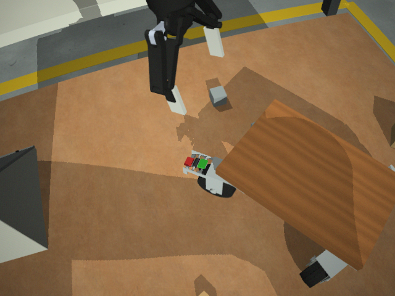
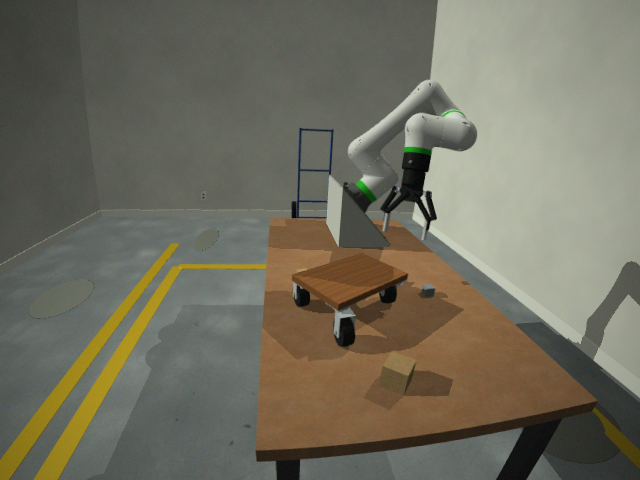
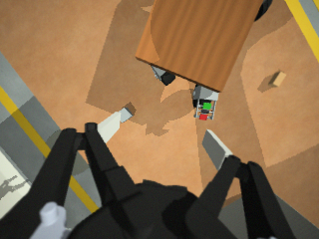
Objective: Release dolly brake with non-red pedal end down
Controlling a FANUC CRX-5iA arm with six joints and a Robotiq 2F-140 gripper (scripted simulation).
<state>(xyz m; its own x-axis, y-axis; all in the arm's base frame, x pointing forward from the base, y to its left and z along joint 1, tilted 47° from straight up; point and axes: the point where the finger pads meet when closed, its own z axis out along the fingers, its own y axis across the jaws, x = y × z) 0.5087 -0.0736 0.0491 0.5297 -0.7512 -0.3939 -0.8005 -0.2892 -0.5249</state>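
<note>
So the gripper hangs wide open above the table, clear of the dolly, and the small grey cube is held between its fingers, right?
Not quite. The gripper is wide open above the table and clear of the dolly, but it holds nothing: the exterior view shows the small grey cube lying on the table beside the dolly.

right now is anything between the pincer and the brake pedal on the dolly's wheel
Nothing visible blocks it. The open pincer hangs above the table, and the pedal sticks out past the dolly's board. The small grey cube sits off to the side.
</note>
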